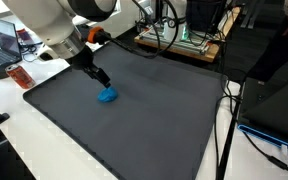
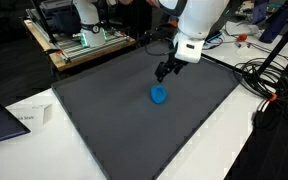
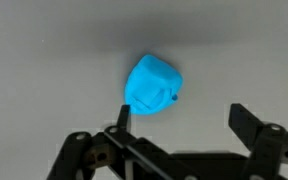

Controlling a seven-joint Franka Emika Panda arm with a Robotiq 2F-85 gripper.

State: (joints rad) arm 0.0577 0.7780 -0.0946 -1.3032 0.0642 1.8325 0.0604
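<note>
A small bright blue lump [image 3: 153, 86], soft-looking with a dark dot on one side, lies on the dark grey mat [image 1: 134, 120]. Both exterior views show the blue lump [image 1: 107, 96] [image 2: 158, 95] near the mat's middle. My gripper [image 3: 179, 118] hangs just above it, jaws spread wide with nothing between them. In the wrist view the lump sits ahead of the left fingertip [image 3: 124, 113], partly off to the left of the gap. From outside, the gripper [image 1: 101, 77] [image 2: 164, 70] hovers a short way above the lump without touching it.
An orange object [image 1: 22, 76] rests on the white table beside the mat's corner. A laptop [image 1: 6, 42] stands behind it. Another robot arm's base and cables [image 2: 84, 40] crowd the wooden board beyond the mat. More cables [image 2: 269, 85] lie along the mat's edge.
</note>
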